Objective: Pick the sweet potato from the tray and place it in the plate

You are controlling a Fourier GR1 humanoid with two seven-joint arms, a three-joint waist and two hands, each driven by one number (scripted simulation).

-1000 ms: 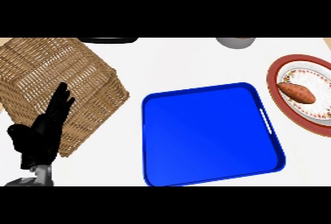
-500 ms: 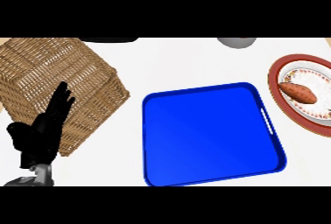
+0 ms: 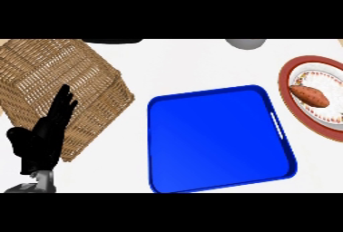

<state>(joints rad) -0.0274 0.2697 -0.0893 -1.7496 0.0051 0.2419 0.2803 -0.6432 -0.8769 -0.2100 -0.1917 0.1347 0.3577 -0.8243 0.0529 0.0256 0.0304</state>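
Blue tray at centre of white surface, taken as landmark; lying flat, rim raised, a slot handle in its right rim, nothing inside. Plate right of tray, just beside its upper right corner and cut by the view's right edge; red-brown rim, white patterned middle. Sweet potato on plate, lying flat in its left part, long axis slanting from upper left to lower right, well clear of tray. Wicker basket left of tray, tilted, near tray's left rim but apart from it. Left hand further left of tray, at the view's lower left, over basket's lower left side; fingers straight and pointing up, released, grasping nothing; grey forearm below it at the lower edge. Right hand out of view. Above tray, at the top edge, a grey rounded thing and, to the upper left, a dark thing, both cut off and not identifiable.
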